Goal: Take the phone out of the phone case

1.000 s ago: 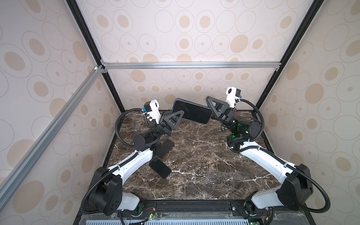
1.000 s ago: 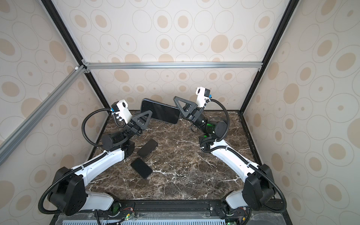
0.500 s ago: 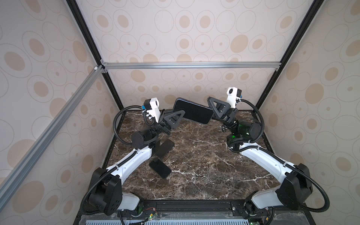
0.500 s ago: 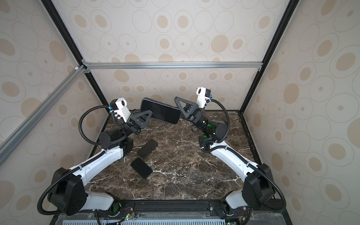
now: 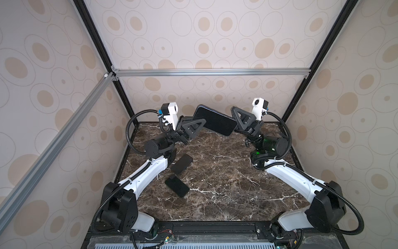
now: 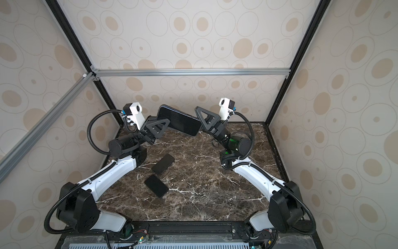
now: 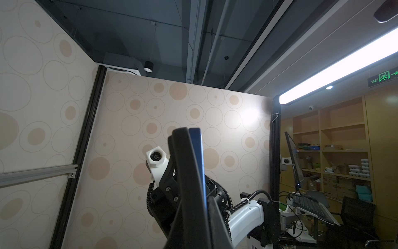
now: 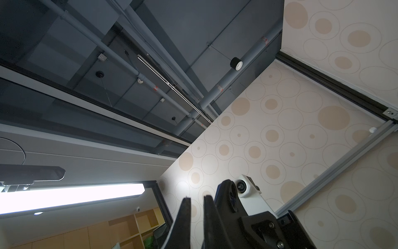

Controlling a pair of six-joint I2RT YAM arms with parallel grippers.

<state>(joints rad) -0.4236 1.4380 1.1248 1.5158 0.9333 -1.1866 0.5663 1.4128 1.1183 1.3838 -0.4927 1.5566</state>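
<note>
The dark phone [image 5: 215,122] [image 6: 179,122], inside its phone case [image 7: 183,163], hangs in the air above the back of the table, screen to the front. A blue edge [image 7: 197,155] runs along the case. My left gripper [image 5: 201,125] [image 6: 167,124] is shut on the left end of the case. My right gripper [image 5: 234,118] [image 6: 200,119] is shut at the phone's right end. In the right wrist view wall shows through the thin slit between its fingers [image 8: 210,213]. The phone's far end [image 8: 225,191] lies beside one finger, not in the slit.
Two dark phone-sized slabs lie on the marble table [image 5: 226,189], left of centre: one [image 5: 182,163] [image 6: 163,163] by the left forearm, one [image 5: 177,187] [image 6: 156,185] nearer the front. Patterned walls and black frame posts close in the back and sides.
The left wrist has risen and swung slightly left. The phone and the right gripper have hardly moved. Both grippers have stayed shut.
</note>
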